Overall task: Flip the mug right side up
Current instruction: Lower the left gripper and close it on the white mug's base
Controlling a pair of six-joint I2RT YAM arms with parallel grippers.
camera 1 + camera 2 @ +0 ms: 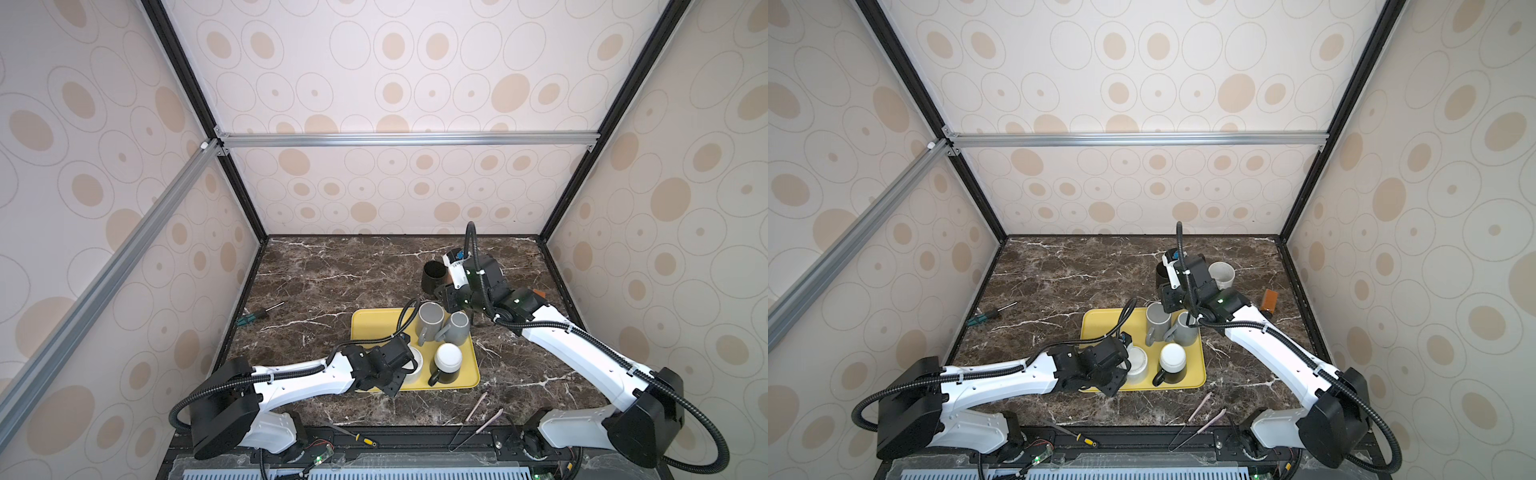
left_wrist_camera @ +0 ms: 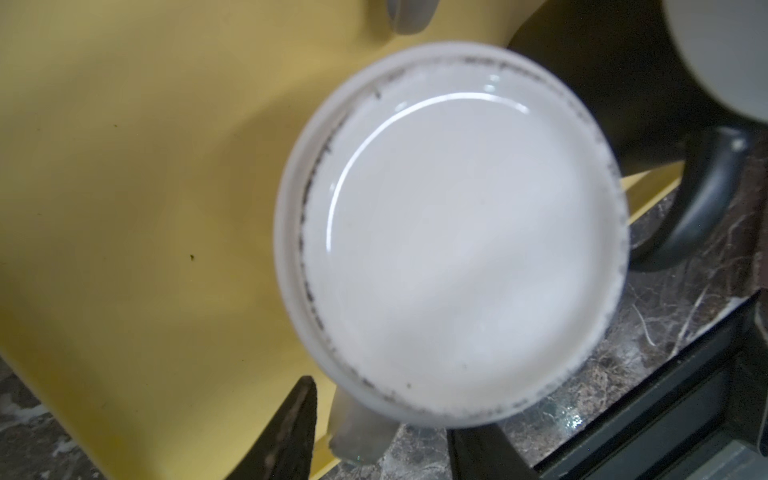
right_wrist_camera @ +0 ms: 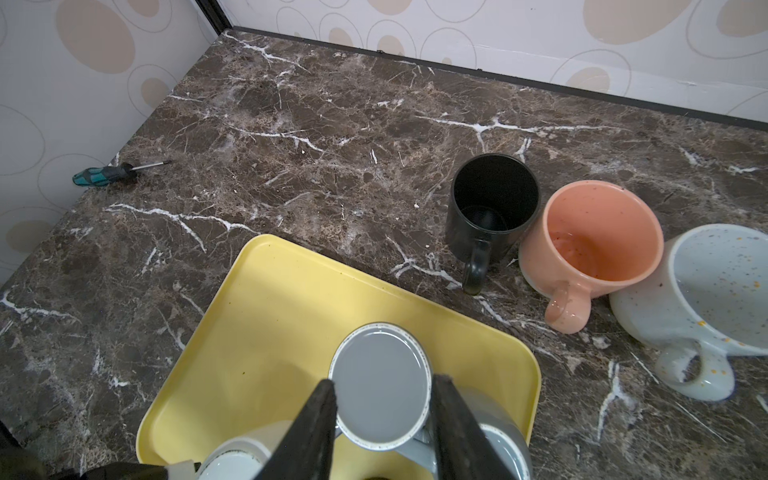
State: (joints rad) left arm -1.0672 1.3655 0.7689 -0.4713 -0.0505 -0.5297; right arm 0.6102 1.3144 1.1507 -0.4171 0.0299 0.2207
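**Near, left arm.** The left gripper [image 2: 380,415] is straddling the handle [image 2: 357,432] of the white mug [image 2: 453,232]. The mug is standing rim-down near the front edge of the yellow tray [image 2: 124,208]. The jaws are standing apart, with gaps on both sides of the handle, and are pinching nothing. I judge this to be the mug being turned.

- A hold on the handle alone is risking the body swinging or twisting between the pads on the lift.
- The black-walled mug [image 1: 446,374] is sitting just beside it and is liable to be struck during the turn.

**Middle, right arm.** The right gripper [image 3: 385,380] is hanging well above the upturned base of a grey mug [image 3: 380,407]. The jaws are only part open. They are pressing on nothing.

- Glazed walls are inviting slip.
- The neighbouring grey mug [image 3: 498,440] is standing close enough to be dragged or tipped on a descent.
- Both arms are working over one tray, so a collision between them is possible.

**Far.** Three upright mugs, black [image 3: 492,208], peach [image 3: 590,237] and speckled [image 3: 715,291], are crowding together on the table [image 3: 291,124]. Setting another mug down there is risking a knock.
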